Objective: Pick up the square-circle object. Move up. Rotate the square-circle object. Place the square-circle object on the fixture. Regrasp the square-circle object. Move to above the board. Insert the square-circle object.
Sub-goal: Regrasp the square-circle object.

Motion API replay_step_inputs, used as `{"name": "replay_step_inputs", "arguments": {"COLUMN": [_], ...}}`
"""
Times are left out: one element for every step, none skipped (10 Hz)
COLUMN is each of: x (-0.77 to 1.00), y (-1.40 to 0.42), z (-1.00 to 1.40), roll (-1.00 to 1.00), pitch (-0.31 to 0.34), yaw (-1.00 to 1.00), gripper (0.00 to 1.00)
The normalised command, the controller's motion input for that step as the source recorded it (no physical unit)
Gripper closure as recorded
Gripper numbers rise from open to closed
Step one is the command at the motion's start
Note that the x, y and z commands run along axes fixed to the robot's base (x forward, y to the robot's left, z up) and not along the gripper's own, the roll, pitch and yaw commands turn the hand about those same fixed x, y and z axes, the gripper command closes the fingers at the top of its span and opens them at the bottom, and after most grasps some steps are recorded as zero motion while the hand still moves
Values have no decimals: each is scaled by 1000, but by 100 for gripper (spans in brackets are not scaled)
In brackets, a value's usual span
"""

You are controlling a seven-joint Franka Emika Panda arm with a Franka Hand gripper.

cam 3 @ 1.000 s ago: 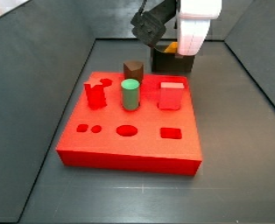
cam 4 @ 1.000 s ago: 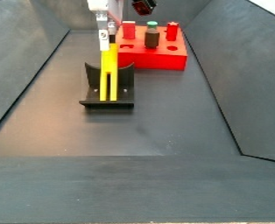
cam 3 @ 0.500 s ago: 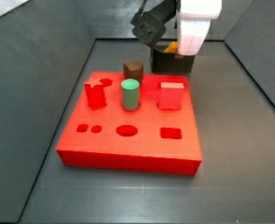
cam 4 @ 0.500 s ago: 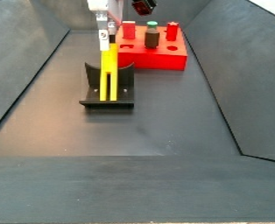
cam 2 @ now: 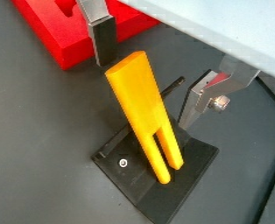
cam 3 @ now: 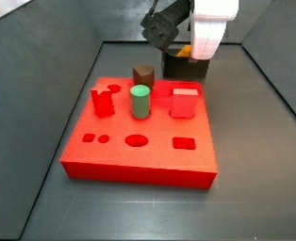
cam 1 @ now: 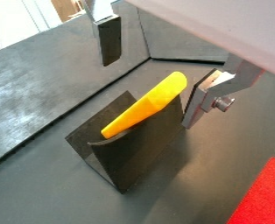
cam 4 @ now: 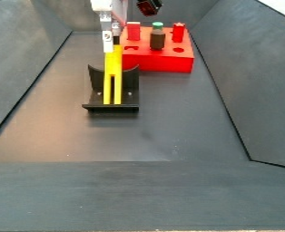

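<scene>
Two silver fingers (cam 2: 100, 39) of the gripper (cam 2: 151, 70) stand spread apart on either side of the square-circle object (cam 2: 144, 109), with a clear gap on each side in both wrist views, so nothing is clamped. Landmark for everything is the fixture (cam 4: 113, 92): in a side view the yellow peg stands upright against its dark L-shaped back, lower end on the base plate, upper end poking above the bracket's top edge up to the gripper's fingertips. Gripper (cam 4: 107, 38) hangs straight above the fixture, fingers pointing down at the peg's upper end. In a wrist view the peg (cam 1: 144, 107) leans on the bracket's face (cam 1: 134, 153), with one finger (cam 1: 109, 39) off to one side and the other finger with its screw head (cam 1: 210, 96) close on the opposite side, neither touching that can be seen. The peg's lower half shows a slot splitting it into two legs, and the base plate has a small screw (cam 2: 123, 162) beside them. Beyond the fixture sits the board (cam 4: 160, 54), near but apart from it. In a side view the board (cam 3: 140, 151) fills the foreground, carrying a brown peg (cam 3: 143, 76), a green cylinder (cam 3: 140, 102) and red blocks (cam 3: 184, 102), with round and square holes along its near edge; the fixture (cam 3: 178, 64) is just behind the board, mostly hidden by the white arm (cam 3: 214, 24), and only a bit of the yellow peg can be made out there.
</scene>
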Motion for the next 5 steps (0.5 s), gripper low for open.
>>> {"name": "replay_step_inputs", "arguments": {"x": [84,84,84,84,84], "y": [-10,-10,-10,-10,-10], "z": [5,5,5,5,5], "roll": [-56,-56,-56,-56,-56], "pitch": [224,224,224,224,224], "yaw": [62,62,62,62,62], "gripper": [0,0,0,0,0]}}
